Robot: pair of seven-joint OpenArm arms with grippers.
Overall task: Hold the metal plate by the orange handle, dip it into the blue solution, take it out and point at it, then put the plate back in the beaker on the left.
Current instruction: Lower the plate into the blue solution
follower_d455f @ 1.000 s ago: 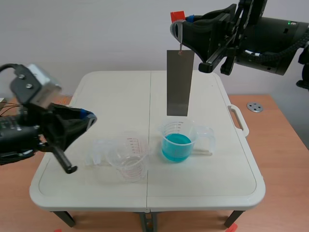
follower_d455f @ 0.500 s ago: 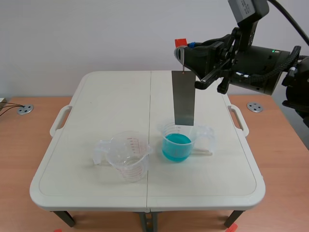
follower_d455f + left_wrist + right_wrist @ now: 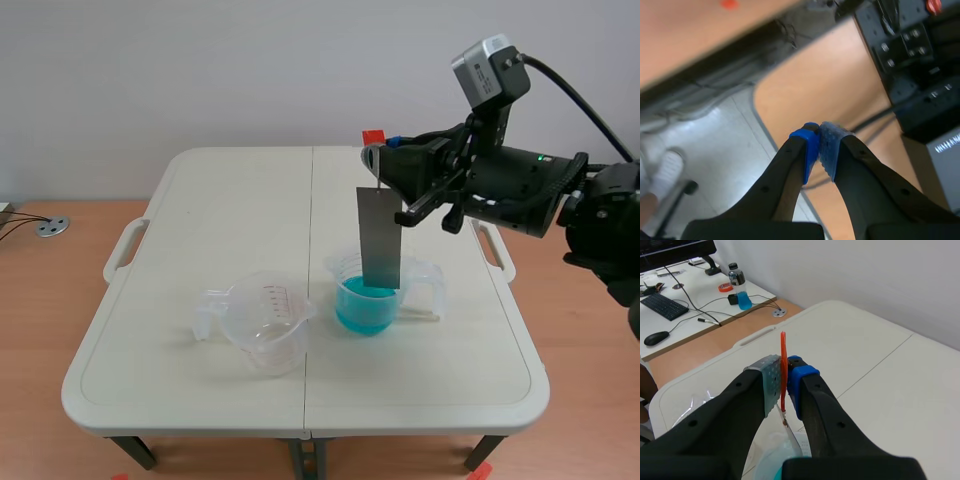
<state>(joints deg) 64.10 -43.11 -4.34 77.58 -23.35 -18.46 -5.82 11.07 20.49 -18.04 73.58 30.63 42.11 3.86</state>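
A grey metal plate (image 3: 379, 238) hangs upright from an orange handle (image 3: 373, 137), and my right gripper (image 3: 381, 150) is shut on that handle. The plate's lower edge reaches into the beaker of blue solution (image 3: 366, 298) right of the table's middle. The right wrist view shows the thin orange handle (image 3: 783, 370) pinched between the pads, with the blue solution just below. An empty clear beaker (image 3: 262, 320) stands to the left of the blue one. My left gripper (image 3: 819, 150) is shut on nothing, off the table over floor and desk; the scene view does not show it.
The white folding table (image 3: 200, 200) has carry handles at its left and right edges. Behind it in the right wrist view lies a desk with a keyboard (image 3: 664, 306), a mouse (image 3: 656, 337), a bottle (image 3: 740, 285) and cables.
My right gripper has lowered the plate, so its bottom edge now sits inside the blue beaker. The left arm has left the scene view.
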